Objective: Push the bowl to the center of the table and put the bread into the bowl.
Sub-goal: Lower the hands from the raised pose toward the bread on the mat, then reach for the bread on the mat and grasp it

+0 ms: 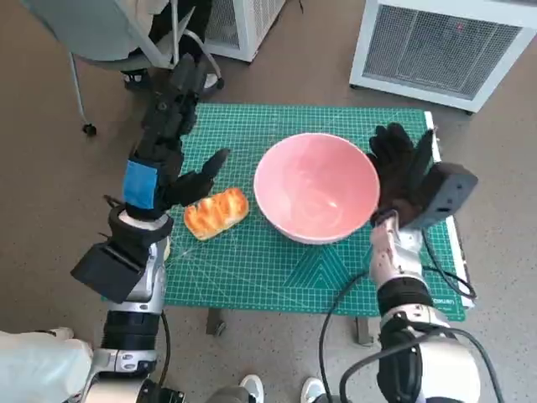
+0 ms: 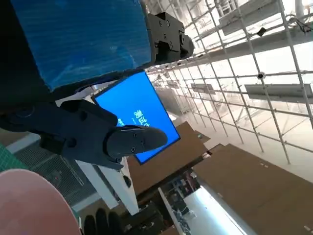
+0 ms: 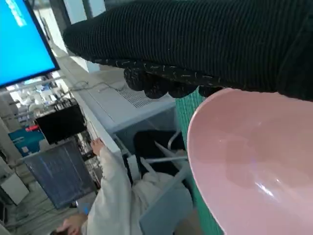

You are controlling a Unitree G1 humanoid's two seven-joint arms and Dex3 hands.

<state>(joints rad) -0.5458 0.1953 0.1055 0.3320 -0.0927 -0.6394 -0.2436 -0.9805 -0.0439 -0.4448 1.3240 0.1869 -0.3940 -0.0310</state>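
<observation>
From the head view I see the glossy pink round bowl (image 1: pixel 315 186) sitting about mid-frame on the green gridded cutting mat (image 1: pixel 252 269), with the golden-brown ridged bread roll (image 1: pixel 216 212) just left of it, a small gap between them. My right hand (image 1: pixel 401 172), in its black knitted glove, stands at the bowl's right rim, fingers apart and gripping nothing, seemingly against the wall. My blue-taped black left hand (image 1: pixel 168 143) is raised at left of centre, fingers spread, holding nothing; its thumb (image 1: pixel 210 168) hangs above the roll.

In the left wrist view the camera points mostly at a ceiling and a blue screen (image 2: pixel 137 117); the bowl's pink rim fills the lower left corner.

In the right wrist view the glove bands the top and the bowl fills the lower right, its rim just under the fingertips (image 3: pixel 156 84).

I judge the bowl nearly centred. I'd finish the nudge gently with the flat palm, then bring the left hand down squarely over the roll before closing.
</observation>
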